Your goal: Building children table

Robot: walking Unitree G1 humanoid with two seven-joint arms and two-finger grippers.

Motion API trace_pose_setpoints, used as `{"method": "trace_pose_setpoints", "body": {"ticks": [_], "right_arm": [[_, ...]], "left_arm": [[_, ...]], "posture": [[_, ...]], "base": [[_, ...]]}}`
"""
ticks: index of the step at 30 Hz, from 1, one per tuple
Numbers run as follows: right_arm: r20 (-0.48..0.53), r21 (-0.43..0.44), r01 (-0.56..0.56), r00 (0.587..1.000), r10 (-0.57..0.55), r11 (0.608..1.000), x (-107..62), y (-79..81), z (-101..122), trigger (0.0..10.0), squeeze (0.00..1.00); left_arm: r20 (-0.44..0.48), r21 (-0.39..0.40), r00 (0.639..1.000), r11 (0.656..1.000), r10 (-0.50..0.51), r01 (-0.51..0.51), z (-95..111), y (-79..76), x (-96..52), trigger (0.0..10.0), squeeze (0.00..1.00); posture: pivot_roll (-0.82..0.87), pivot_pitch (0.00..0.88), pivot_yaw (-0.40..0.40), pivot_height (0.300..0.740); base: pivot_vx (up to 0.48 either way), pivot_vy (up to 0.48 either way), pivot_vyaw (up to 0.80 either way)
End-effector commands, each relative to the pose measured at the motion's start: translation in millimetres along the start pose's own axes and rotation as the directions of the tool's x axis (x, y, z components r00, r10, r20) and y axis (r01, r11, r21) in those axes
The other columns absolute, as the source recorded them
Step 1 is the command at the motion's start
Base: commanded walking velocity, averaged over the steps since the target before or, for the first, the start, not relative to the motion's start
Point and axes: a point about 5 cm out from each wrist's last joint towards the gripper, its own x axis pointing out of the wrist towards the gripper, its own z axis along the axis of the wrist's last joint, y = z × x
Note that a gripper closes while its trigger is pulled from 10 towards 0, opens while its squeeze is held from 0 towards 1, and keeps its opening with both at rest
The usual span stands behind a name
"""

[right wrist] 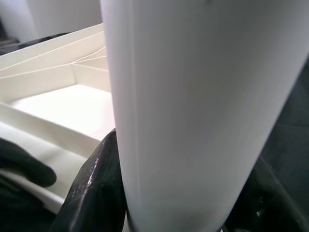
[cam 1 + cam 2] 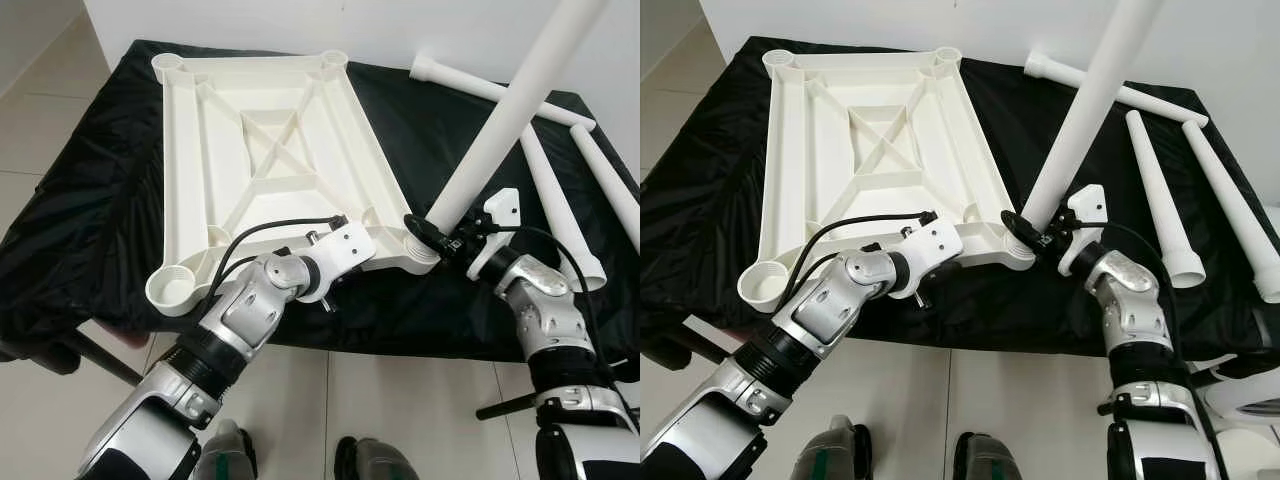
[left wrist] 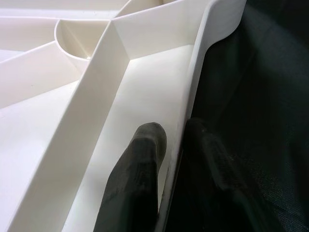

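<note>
A white plastic table top (image 2: 182, 150) lies upside down on the black cloth, ribs facing up. My left gripper (image 3: 174, 129) is shut on its near rim, one finger (image 3: 140, 164) inside the wall and the other outside against the cloth. My right gripper (image 2: 432, 235) is shut on a long white table leg (image 2: 510, 110). The leg rises tilted up and to the right. Its lower end sits at the near right corner socket (image 2: 420, 260). In the right wrist view the leg (image 1: 193, 96) stands between the black fingers (image 1: 96, 183).
Three more white legs (image 2: 500, 92) (image 2: 560, 210) (image 2: 610, 185) lie on the cloth at the right. The black-covered table (image 2: 80, 220) drops off at its near edge to tiled floor (image 2: 400, 400). A white wall stands behind, and the open near left socket (image 2: 170, 288) lies just inside the edge.
</note>
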Motion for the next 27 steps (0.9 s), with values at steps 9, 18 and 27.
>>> {"method": "trace_pose_setpoints", "body": {"ticks": [9, 18, 27], "right_arm": [[0.013, 0.063, 0.234, 0.972, -0.235, 0.970, 0.8, -0.9, -6, 10.0, 0.00], [0.059, 0.075, 0.284, 0.956, -0.289, 0.956, 16.5, 24.4, 1, 10.0, 0.00], [0.098, 0.132, 0.334, 0.932, -0.348, 0.933, 30.6, 53.2, 8, 10.0, 0.00]], "left_arm": [[0.014, 0.011, 0.997, 0.997, -0.073, 0.073, 3, -12.6, 4.0, 10.0, 0.00], [0.013, 0.003, 0.997, 0.997, -0.071, 0.071, 2, -13.3, 3.3, 10.0, 0.00], [0.014, 0.001, 0.998, 0.998, -0.067, 0.067, 2, -13.5, 3.2, 10.0, 0.00]], "posture": [[-0.03, 0.104, -0.045, 0.740], [-0.02, 0.107, -0.050, 0.740], [-0.02, 0.106, -0.054, 0.740]], "base": [[0.000, 0.000, 0.00], [0.000, 0.000, 0.00], [0.000, 0.000, 0.00]]}}
